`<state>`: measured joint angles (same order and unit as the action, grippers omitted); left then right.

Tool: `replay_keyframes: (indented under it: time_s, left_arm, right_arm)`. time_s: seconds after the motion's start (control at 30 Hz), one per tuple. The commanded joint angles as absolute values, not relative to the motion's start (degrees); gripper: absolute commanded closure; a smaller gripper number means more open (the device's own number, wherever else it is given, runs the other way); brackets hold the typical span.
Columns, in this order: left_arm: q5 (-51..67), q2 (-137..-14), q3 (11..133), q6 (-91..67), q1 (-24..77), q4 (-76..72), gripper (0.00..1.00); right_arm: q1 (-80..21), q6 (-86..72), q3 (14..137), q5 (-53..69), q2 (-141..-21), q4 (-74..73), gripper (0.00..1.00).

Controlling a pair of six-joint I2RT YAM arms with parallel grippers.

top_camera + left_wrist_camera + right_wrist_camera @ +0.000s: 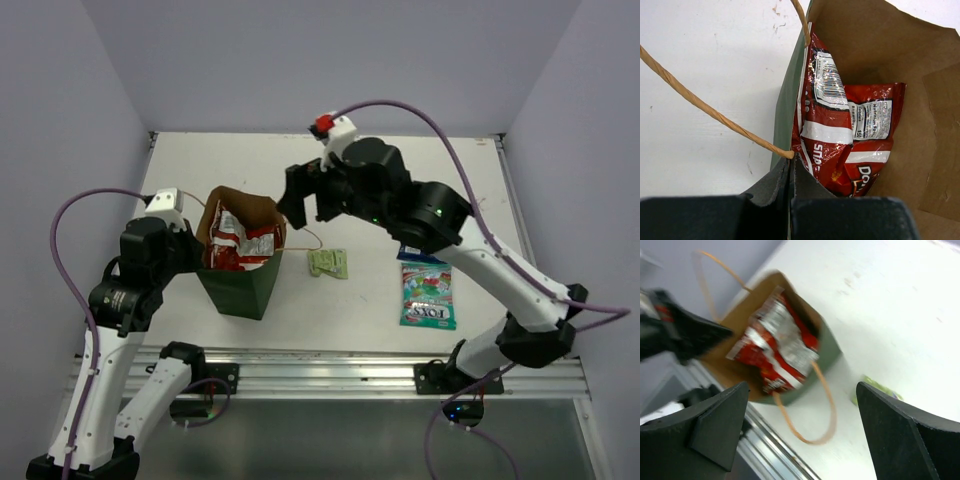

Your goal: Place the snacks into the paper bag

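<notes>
The dark green paper bag stands upright at the table's front left. The red chip bag sits inside it against the brown lining. My left gripper is shut on the bag's left wall; in the left wrist view the fingers pinch the rim beside the chip bag. My right gripper is open and empty, above and right of the bag. The pale green packet and the Fox's bag lie on the table. The dark blue-white packet peeks from under the right arm. The orange gummy bag is not in view.
A tan string handle hangs over the bag's right side and shows in the right wrist view. Another handle loops over the left. The metal rail runs along the table's front edge. Walls stand close on both sides.
</notes>
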<state>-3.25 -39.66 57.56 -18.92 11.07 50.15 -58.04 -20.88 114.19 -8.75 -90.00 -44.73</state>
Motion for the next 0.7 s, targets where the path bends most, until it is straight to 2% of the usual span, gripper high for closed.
replay_keyframes:
  time_s: [0.0,0.13,0.23,0.67]
  left_arm:
    - [-1.85,-39.37,57.39,-18.81,11.43,46.76,1.0]
    - [-1.93,-39.64,57.48,-18.72,11.43,46.93,1.0]
    - [-1.85,-39.9,57.66,-18.72,11.6,46.85,1.0]
    - [-3.08,-39.99,58.27,-18.46,11.69,47.81,1.0]
  right_arm:
    - [-52.85,-24.33,95.14,-15.39,-84.76,-42.99,0.07]
    - [-49.31,-28.47,76.33,-14.68,-80.08,-34.3,0.07]
    - [-48.52,-29.18,71.74,-15.12,-80.94,-32.0,0.06]
    - [-48.34,-26.19,69.69,-10.11,-96.05,-22.06,0.07]
